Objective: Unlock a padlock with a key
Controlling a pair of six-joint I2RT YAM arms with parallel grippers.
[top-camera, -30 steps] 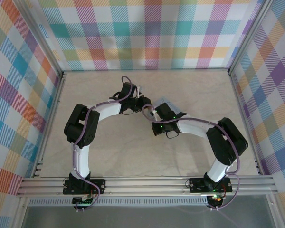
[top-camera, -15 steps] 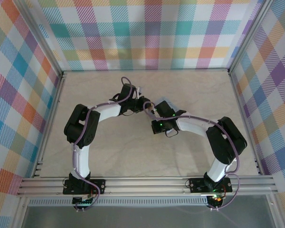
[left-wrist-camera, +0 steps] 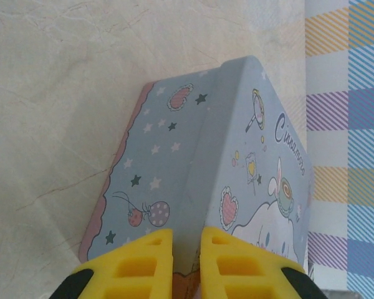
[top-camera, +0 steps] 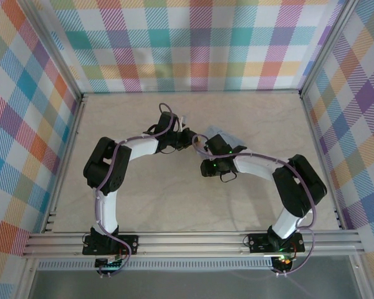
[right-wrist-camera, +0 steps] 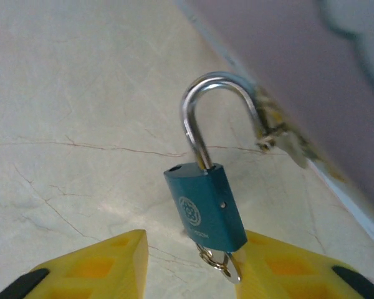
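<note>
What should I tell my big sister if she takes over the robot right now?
Left gripper: fingers nearly together at the near edge of the tin; I cannot tell if it grips.
Right gripper: open, one finger on each side of the padlock.
Padlock: shackle open, one leg out of the body, free end hooked at the tin's hasp.
Key: seemingly in the padlock's bottom, mostly its ring showing.
Done: unlocked. Left: probably unhooking it.
</note>
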